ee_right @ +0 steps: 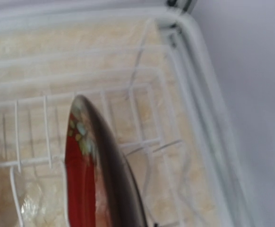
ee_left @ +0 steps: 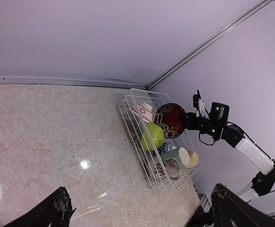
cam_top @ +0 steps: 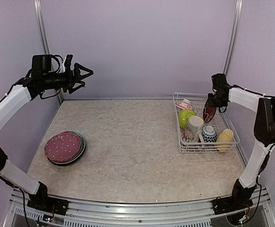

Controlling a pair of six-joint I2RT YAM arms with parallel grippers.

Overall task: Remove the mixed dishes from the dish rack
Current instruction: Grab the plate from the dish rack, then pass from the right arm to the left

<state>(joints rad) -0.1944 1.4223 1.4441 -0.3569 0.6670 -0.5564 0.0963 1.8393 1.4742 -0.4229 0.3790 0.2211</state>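
Left gripper hangs released, jaws spread wide, high over the far-left corner; its arm is raised and bent at the elbow, and it points right across the beige marbled tabletop. Below it, at the near left, a pink dotted ceramic plate lies on top of a small stack of plates.

At the far right stands the white wire dish rack, with a lime-green ceramic bowl, a pale-yellow ceramic mug and other small pieces inside. A dark-red floral ceramic plate stands on edge among the prongs toward the rack's far-right side.

My right gripper sits at that plate's upper rim. The jaws are clamped on it, though the fingers are hidden in the wrist view.

My worry is a thin rim hold: the glazed plate could slip or swing. A tilted pull could catch it on a prong and drag the rack, or knock the green bowl beside it.

That right arm reaches up from its base, elbow high, with the forearm angled left and down into the rack.
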